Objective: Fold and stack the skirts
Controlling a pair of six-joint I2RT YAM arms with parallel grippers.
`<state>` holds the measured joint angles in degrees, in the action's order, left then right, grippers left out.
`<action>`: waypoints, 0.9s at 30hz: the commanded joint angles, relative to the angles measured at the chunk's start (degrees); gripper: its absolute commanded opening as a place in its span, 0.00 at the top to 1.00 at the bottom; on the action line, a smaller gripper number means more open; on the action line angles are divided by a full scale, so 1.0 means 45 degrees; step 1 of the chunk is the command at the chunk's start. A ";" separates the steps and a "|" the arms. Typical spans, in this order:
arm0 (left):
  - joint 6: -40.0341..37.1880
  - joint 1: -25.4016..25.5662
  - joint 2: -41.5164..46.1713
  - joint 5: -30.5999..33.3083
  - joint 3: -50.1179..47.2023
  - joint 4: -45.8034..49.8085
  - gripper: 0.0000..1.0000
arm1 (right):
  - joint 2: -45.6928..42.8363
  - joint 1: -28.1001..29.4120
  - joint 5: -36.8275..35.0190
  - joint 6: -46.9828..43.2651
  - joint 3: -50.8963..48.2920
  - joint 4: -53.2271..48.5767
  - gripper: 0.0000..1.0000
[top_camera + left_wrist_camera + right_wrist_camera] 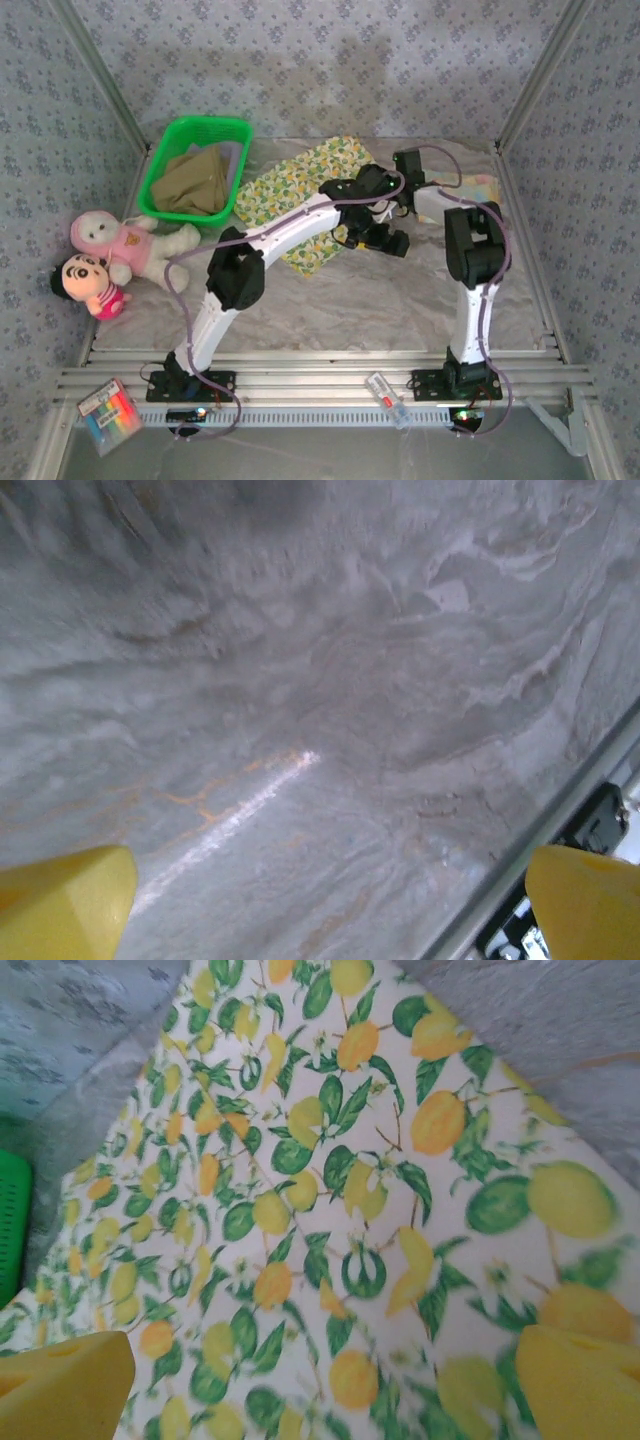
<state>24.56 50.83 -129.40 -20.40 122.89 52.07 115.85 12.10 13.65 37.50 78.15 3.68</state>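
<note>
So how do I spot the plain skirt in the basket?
Look to the far left of the table, where a green basket sits. The olive-khaki skirt lies bunched inside it. It is plain brownish-green with no pattern, unlike the lemon-print skirt spread flat just right of the basket.

The yellow-green lemon-print skirt point(300, 1210) lies spread flat on the grey marbled surface point(560, 1020). The right claw point(320, 1395) is over the cloth, its yellow fingertips point(60, 1385) wide apart at the lower corners. The edge of a green basket point(12, 1225) sits at the left, just beside the skirt.
</note>
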 commanded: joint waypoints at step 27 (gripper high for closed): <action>0.2020 -0.7589 0.2039 0.2319 -0.3235 -0.1672 0.00 | -0.0208 0.4923 0.2005 -0.1455 -0.1703 -0.2867 0.00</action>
<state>32.93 16.99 -119.20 -8.54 107.33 43.31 115.68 36.38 21.02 36.36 71.40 4.56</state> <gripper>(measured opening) 0.997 0.997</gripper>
